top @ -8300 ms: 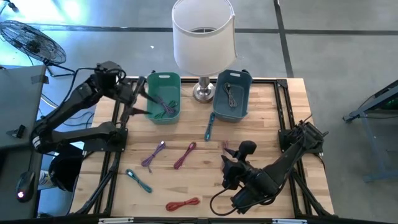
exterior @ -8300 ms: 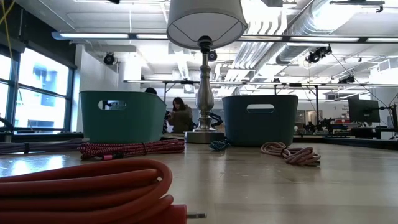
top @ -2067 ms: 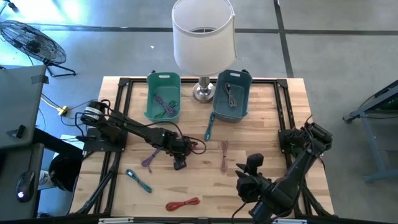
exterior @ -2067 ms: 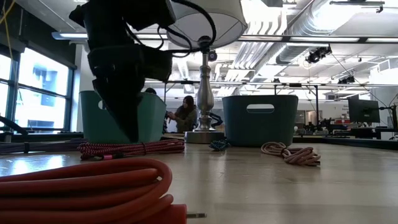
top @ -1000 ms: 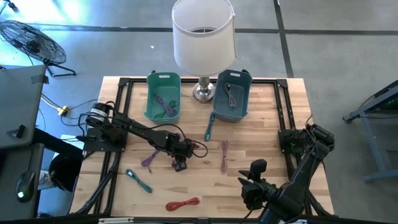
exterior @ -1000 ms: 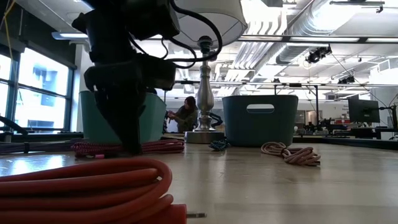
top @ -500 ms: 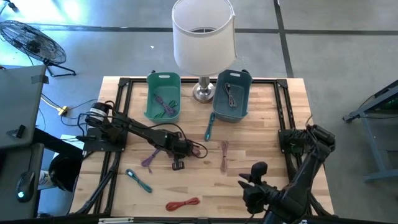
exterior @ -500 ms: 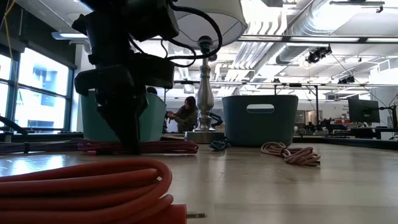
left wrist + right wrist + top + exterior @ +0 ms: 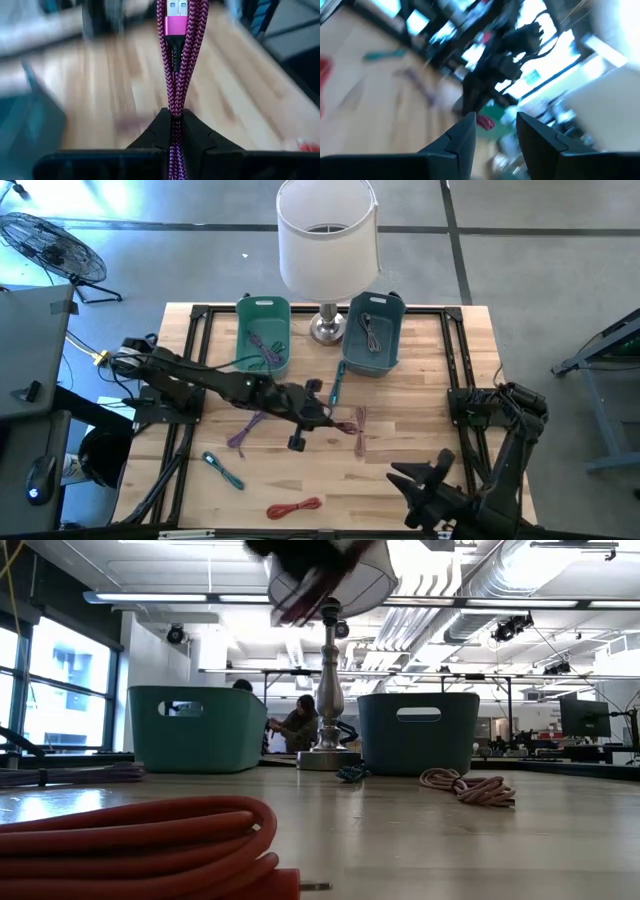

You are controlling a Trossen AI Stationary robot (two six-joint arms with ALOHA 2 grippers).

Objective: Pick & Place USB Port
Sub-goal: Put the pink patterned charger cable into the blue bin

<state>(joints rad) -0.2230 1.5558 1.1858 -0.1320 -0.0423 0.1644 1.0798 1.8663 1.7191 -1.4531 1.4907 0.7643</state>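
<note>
Lifting away from the table, the left gripper (image 9: 172, 131) now has its fingers pinched together on the magenta braided cable (image 9: 175, 60), whose folded strands run up between them to a pink USB plug (image 9: 176, 14) at the far end. A second ago the gripper was open and down at the boards over this cable in the middle of the table; since then it has closed and risen, so in the low view only a blurred dark shape with a reddish streak shows at the top, and the cable no longer lies in front of the teal bin (image 9: 197, 728). From above, the left arm reaches across the table centre with the cable (image 9: 322, 423) hanging near a pinkish cable (image 9: 359, 426) left on the wood. That suggests the pick is done and the carry to a bin comes next. The right gripper (image 9: 494, 131) hangs at the near right edge, fingers apart and empty.
</note>
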